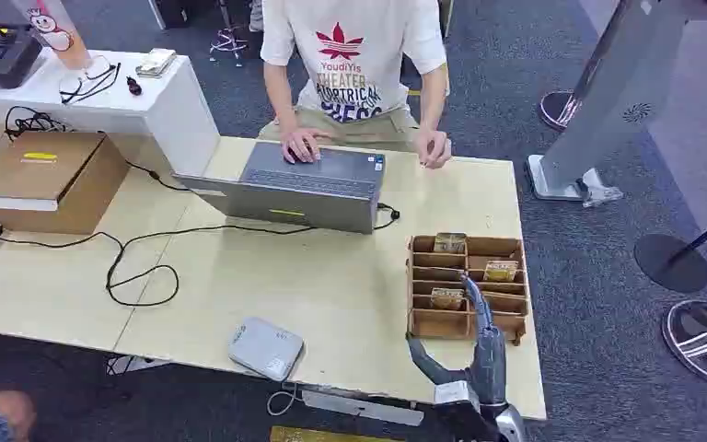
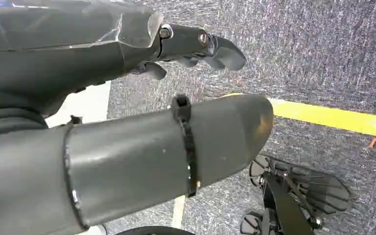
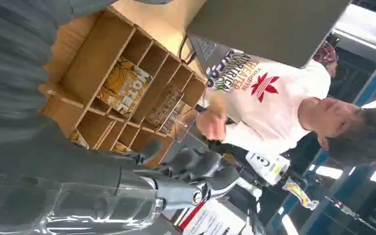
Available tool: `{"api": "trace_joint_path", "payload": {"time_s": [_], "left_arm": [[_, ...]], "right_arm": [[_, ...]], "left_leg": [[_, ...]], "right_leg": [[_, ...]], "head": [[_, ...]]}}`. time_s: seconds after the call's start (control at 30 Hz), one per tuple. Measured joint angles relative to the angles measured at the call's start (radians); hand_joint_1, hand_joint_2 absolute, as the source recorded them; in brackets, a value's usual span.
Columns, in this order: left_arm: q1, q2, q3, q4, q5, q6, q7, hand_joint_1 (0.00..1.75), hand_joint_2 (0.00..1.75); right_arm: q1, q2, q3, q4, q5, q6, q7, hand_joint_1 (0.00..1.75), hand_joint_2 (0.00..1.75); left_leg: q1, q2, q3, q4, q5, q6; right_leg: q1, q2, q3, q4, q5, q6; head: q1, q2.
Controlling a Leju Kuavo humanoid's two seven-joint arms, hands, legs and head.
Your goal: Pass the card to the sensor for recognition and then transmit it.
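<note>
The right robot hand (image 1: 475,333) reaches over the near edge of the wooden card rack (image 1: 421,287) at the tabletop's (image 1: 331,276) right, fingers spread, holding nothing. A card (image 1: 446,297) stands in the near slot, seemingly just beside its fingertips. Pinch its top edge squarely and lift straight up. The left robot hand (image 2: 196,46) hangs low, fingers nearly straight, empty.
</note>
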Motion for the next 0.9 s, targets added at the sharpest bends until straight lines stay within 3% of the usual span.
{"api": "trace_joint_path", "payload": {"time_s": [0.03,0.07,0.1,0.77,0.8,0.83,0.9], "left_arm": [[0.0,0.0,0.0,0.0,0.0,0.0,0.0,0.0,0.0],[0.0,0.0,0.001,0.0,0.0,0.0,0.0,0.0,0.0],[0.0,0.0,0.001,0.0,0.0,0.0,0.0,0.0,0.0],[0.0,0.0,0.004,0.0,-0.003,0.002,0.015,0.0,0.0],[0.0,0.0,0.005,0.0,-0.003,0.002,0.015,0.0,0.0],[0.0,0.0,0.005,0.0,-0.003,0.002,0.015,0.0,0.0],[0.0,0.0,0.005,0.0,-0.003,0.002,0.015,0.0,0.0]], "right_arm": [[0.0,0.0,0.0,0.0,0.002,0.0,0.001,0.56,1.75],[0.0,0.0,0.0,0.0,0.002,0.0,0.002,1.31,1.75],[0.0,0.0,0.0,0.0,0.003,0.0,0.002,1.75,1.75],[0.0,0.0,0.001,0.0,-0.014,-0.005,-0.002,1.75,1.75],[0.0,0.0,0.001,0.0,-0.014,-0.005,-0.002,1.2,1.75],[0.0,0.0,0.001,0.0,-0.014,-0.005,-0.002,0.0,1.75],[0.0,0.0,0.001,0.0,-0.014,-0.004,-0.002,0.0,1.75]], "left_leg": [[0.0,0.0,0.0,0.0,0.0,0.0],[0.0,0.0,0.0,0.0,0.0,0.0],[0.0,0.0,0.0,0.0,0.0,0.0],[0.0,0.0,0.0,0.0,0.0,0.0],[0.0,0.0,0.0,0.0,0.0,0.0],[0.0,0.0,0.0,0.0,0.0,0.0],[0.0,0.0,0.0,0.0,0.0,0.0]], "right_leg": [[0.0,0.0,0.0,0.0,0.0,0.0],[0.0,0.0,0.0,0.0,0.0,0.0],[0.0,0.0,0.0,0.0,0.0,0.0],[0.0,0.0,0.0,0.0,0.0,0.0],[0.0,0.0,0.0,0.0,0.0,0.0],[0.0,0.0,0.0,0.0,0.0,0.0],[0.0,0.0,0.0,0.0,0.0,0.0]], "head": [[0.0,0.0],[0.0,0.0],[0.0,0.0],[0.0,0.0],[0.0,0.0],[0.0,0.0],[0.0,0.0]]}}
